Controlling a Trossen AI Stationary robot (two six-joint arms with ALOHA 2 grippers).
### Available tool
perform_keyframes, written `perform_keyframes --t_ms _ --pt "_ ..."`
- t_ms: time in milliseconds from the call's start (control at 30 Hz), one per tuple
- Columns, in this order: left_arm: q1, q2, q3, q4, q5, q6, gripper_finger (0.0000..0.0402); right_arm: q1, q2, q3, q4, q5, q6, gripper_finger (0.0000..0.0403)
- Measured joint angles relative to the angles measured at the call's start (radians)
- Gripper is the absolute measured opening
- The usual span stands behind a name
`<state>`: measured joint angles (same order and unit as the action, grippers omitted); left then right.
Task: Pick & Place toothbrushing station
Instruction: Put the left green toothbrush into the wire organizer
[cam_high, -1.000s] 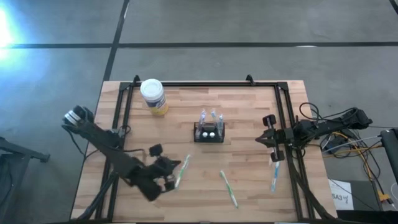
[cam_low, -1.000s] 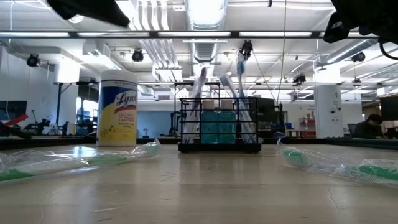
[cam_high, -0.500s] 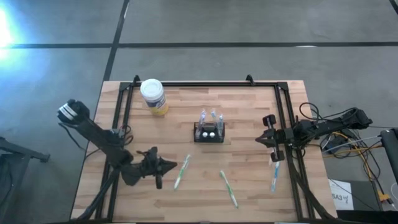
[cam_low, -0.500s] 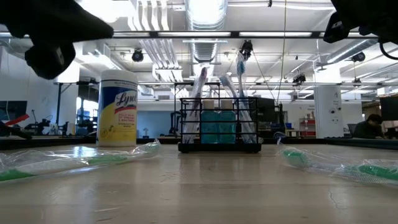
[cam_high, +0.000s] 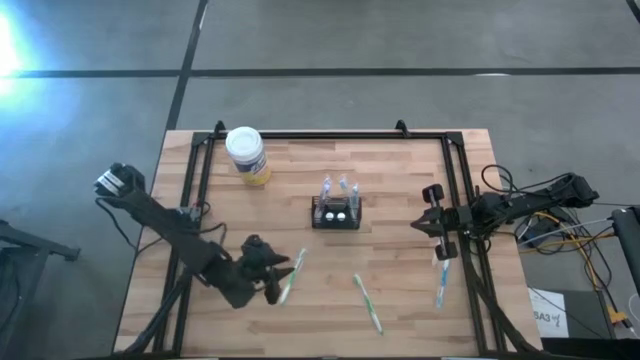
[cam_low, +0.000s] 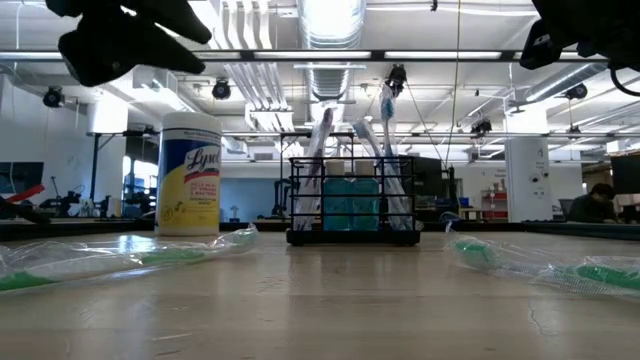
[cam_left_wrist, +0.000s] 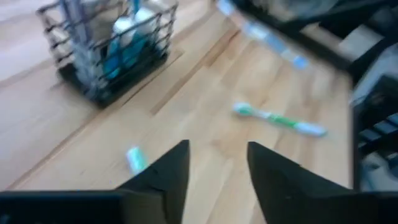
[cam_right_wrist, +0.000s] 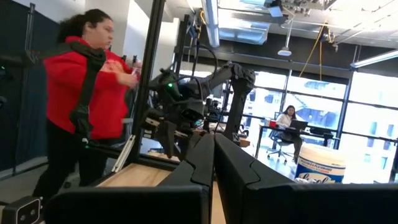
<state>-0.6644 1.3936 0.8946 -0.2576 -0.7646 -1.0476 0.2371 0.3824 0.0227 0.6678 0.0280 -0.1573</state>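
The wooden table carries everything, with a black frame along its edges. The left arm reaches in over the near left part of the table; its left claw hangs just beside one end of a wrapped green toothbrush, with its fingers spread apart and nothing between them. The right arm waits at the right edge, its right claw pressed together and empty. A round jar with a white lid stands near the far left corner. The toothbrushing station, a small black wire holder with toothbrushes standing in it, sits upright around the middle of the table, well apart from both claws. A second green toothbrush lies toward the near edge, and a blue one near the right edge.
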Motion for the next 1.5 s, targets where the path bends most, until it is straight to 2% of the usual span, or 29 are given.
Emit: perform_keyframes --t_ms 100,233,433,533,800,1000,1500 --pt "0.034 0.043 0.098 -0.164 0.081 -0.062 0.0203 0.0 0.0 0.0 -0.001 0.0 0.0 0.0008" --pt "0.086 0.122 0.184 -0.275 0.227 -0.086 0.0237 0.0 0.0 0.0 -0.003 0.0 0.0 0.0008" --pt "0.164 0.256 0.28 -0.382 0.41 -0.072 0.0236 0.0 0.0 0.0 -0.006 0.0 0.012 0.0008" --pt "0.197 0.314 0.321 -0.422 0.468 -0.069 0.0234 0.0 0.0 0.0 -0.006 0.0 0.015 0.0008" --pt "0.25 0.404 0.396 -0.475 0.574 -0.008 0.0234 0.0 0.0 0.0 -0.011 0.0 0.023 0.0008" --pt "0.285 0.453 0.395 -0.478 0.645 -0.003 0.0234 0.0 0.001 0.0 -0.01 0.0 0.023 0.0008" --pt "0.31 0.564 0.403 -0.49 0.719 0.009 0.0228 0.0 0.0 0.0 -0.006 0.0 0.019 0.0008"
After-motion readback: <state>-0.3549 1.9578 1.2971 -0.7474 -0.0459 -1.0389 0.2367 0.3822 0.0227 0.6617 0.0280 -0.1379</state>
